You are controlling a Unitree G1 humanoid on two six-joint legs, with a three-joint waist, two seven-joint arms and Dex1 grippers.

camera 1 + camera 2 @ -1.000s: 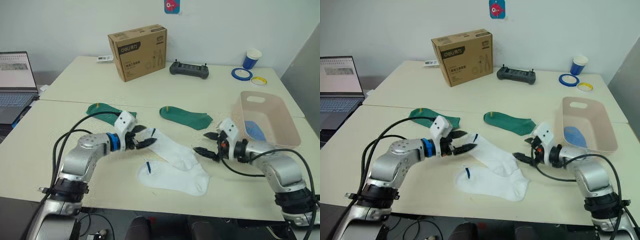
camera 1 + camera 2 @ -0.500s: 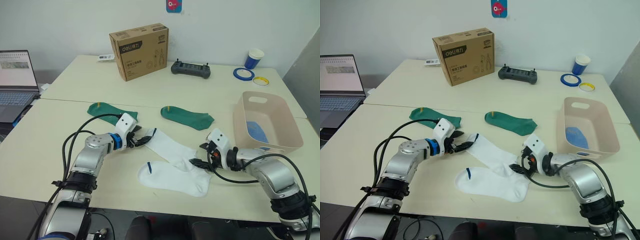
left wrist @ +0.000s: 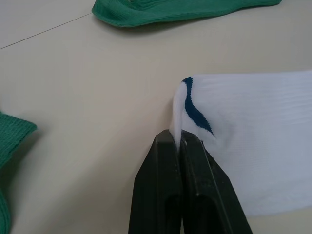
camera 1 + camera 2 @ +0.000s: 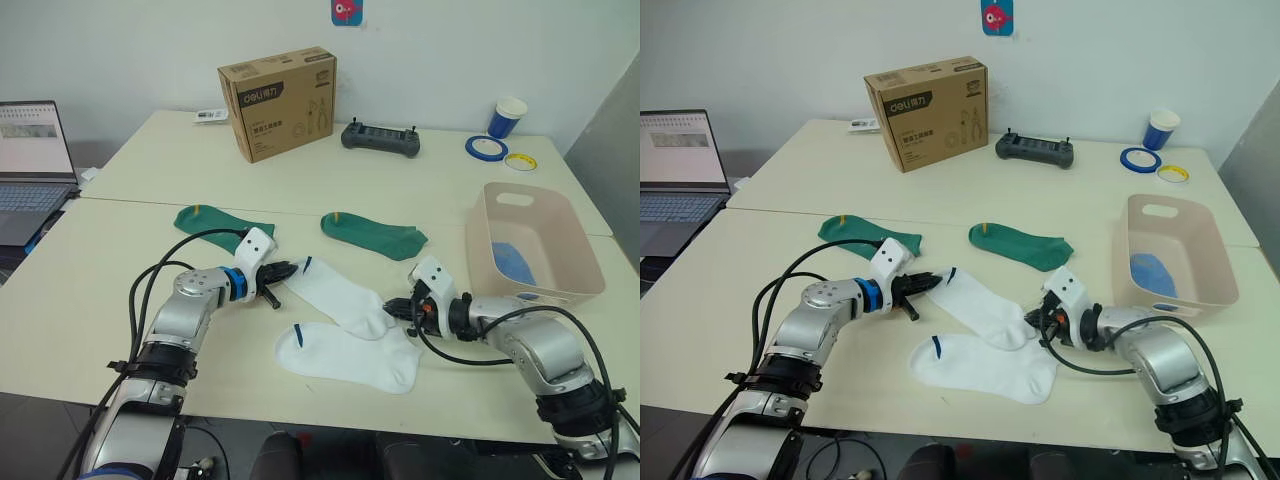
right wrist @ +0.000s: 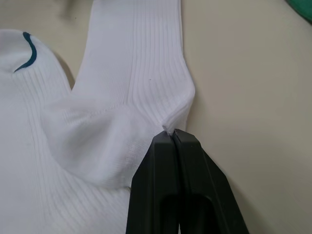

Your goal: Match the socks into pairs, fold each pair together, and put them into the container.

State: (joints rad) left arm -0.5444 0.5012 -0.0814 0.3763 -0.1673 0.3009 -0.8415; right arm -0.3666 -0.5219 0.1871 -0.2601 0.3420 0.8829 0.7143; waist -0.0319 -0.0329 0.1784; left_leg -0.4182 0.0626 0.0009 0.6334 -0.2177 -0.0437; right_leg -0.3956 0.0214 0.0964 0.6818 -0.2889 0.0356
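While both arms reach over the table (image 4: 120, 290), we record the following.

Left gripper (image 4: 290, 268): we see its two black fingers pressed together on the cuff edge of the upper white sock (image 4: 335, 300), just beside that sock's dark blue mark; the left wrist view shows a fold of white fabric pinched between the tips.
Right gripper (image 4: 392, 309): we see its fingers closed on the heel of the same sock, a small nip of fabric caught at the tips in the right wrist view.
Upper white sock: we find it flat and diagonal between the two grippers, its toe end lying over the lower white sock (image 4: 345, 357).
Lower white sock: we note it nearer the front table edge, its dark mark at the robot's left end, touching the upper one where they overlap.
Dark green socks: we count one (image 4: 210, 221) just behind the left gripper and one (image 4: 374, 235) behind the right gripper, both flat, well apart from each other, each with an orange tab.
Container (image 4: 565, 240): we place it at the robot's right, beside the right arm; something light blue (image 4: 512, 263) lies inside, and we cannot tell whether it is one sock or two.
Far table: we list a cardboard box (image 4: 277, 103), a black controller (image 4: 380, 139), a blue cup (image 4: 505, 117) and two tape rolls (image 4: 501, 153).
Far left: we note an open laptop (image 4: 30, 160).
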